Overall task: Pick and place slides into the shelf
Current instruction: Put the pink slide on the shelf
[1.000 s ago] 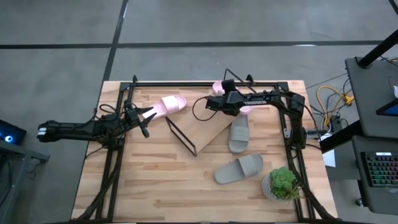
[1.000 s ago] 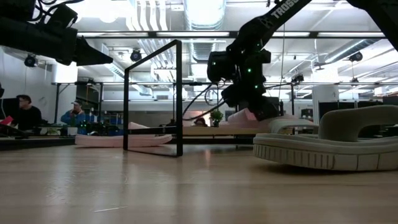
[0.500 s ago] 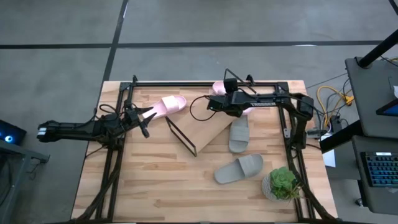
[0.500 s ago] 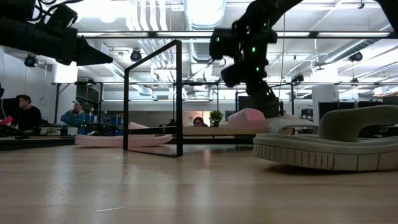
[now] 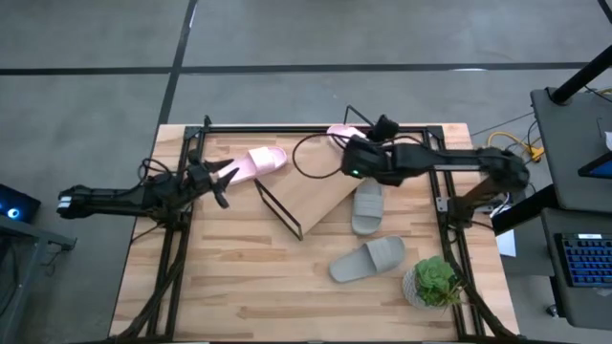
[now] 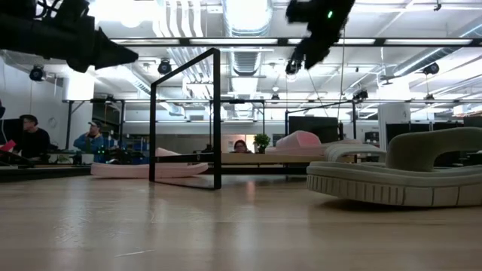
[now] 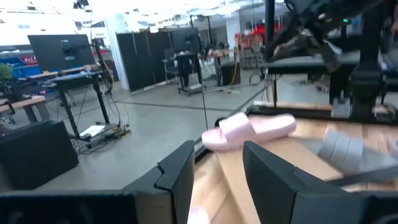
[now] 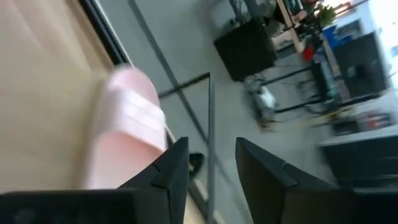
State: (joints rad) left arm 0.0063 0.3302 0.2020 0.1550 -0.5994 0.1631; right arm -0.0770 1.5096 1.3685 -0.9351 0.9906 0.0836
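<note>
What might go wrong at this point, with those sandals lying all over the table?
1. The right gripper hangs empty above the shelf; one pink slide lies on the shelf's far end and might get nudged off.
2. The grey slide seems to touch the shelf's side, so lifting it might shift the board.
3. The left gripper, open by the other pink slide, might bump it.

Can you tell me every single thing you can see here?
table: one, light wood, under everything
shelf: one, wood board on black wire frame, mid table
pink slides: two, one by the left arm, one on the shelf's far end
grey slides: two, one right of the shelf, one nearer the plant
plant: one, green, near right corner
people: at least three, in the room behind
left gripper: open, by a pink slide
right gripper: open, raised over the far edge
</note>
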